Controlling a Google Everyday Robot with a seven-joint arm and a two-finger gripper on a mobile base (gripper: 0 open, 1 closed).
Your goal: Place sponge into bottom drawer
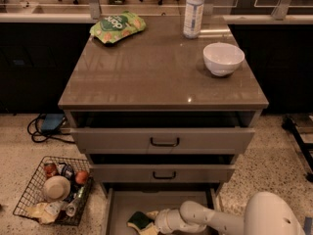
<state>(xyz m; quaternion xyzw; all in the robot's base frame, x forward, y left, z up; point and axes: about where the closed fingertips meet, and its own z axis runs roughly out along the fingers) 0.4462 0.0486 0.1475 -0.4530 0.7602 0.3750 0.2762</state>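
The bottom drawer (122,204) is pulled out at the foot of the cabinet, its flat grey floor showing. The sponge (139,221), dark green on top with a pale yellow edge, is inside the drawer near its front, at the lower edge of the camera view. My gripper (149,224) reaches in from the right on a white arm, and its tip sits right against the sponge. The fingers are partly cut off by the frame's edge.
The two upper drawers (164,141) with black handles are slightly open. On the cabinet top stand a white bowl (223,58), a water bottle (193,11) and a green snack bag (117,27). A wire basket (54,190) of items sits on the floor at left.
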